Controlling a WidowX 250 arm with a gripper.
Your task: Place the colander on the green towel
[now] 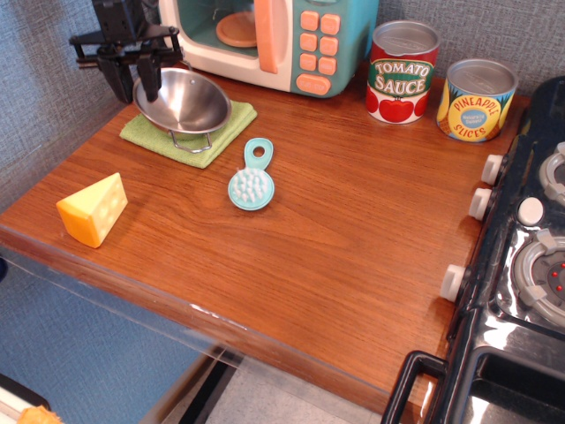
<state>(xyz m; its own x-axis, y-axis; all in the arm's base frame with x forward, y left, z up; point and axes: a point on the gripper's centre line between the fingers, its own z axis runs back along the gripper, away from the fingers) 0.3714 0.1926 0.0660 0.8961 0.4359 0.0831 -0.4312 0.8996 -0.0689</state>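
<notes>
Wooden counter (335, 238) carries green towel (190, 132), cheese wedge (93, 208), scrub brush (252, 181), two cans (403, 71).

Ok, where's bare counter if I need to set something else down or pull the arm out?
The widest bare wood runs from the scrub brush to the stove knobs, below the tomato can and pineapple can. A smaller patch separates cheese wedge and brush. The back-left corner is crowded: gripper, colander, green towel, microwave.

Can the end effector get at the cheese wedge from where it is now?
Probably yes. The cheese sits alone near the front-left corner, with bare wood around it. The end effector is at the colander on the towel, and nothing stands between them.
</notes>
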